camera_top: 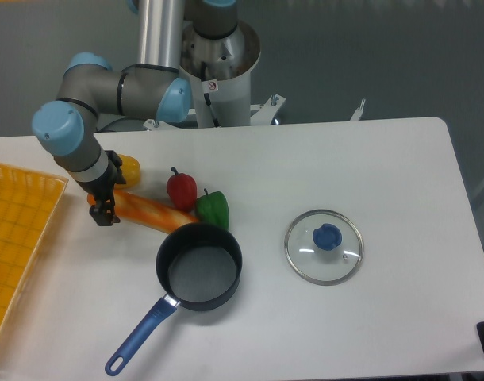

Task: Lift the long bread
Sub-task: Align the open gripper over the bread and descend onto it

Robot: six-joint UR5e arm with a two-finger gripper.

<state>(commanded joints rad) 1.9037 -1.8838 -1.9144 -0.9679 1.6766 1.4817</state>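
Surface: white table [369, 159] against a grey backdrop.
Long bread [151, 212]: lies flat and slanted, its right end touching the rim of the dark pan [199, 265], just below the red pepper [181, 190].
Claw [104, 208]: at the long bread's left end; its fingers are apart; cannot tell whether they are clamped on the bread.
Glass lid [324, 245]: well right of the pan.

Glossy orange-tan long toy bread [151, 212]; yellow, red [181, 189] & green [213, 209] toy peppers; dark pan w/ blue handle [186, 283]; clear glass lid w/ blue knob [324, 245]; white desk [369, 167]; yellow grid-pattern tray [20, 238].
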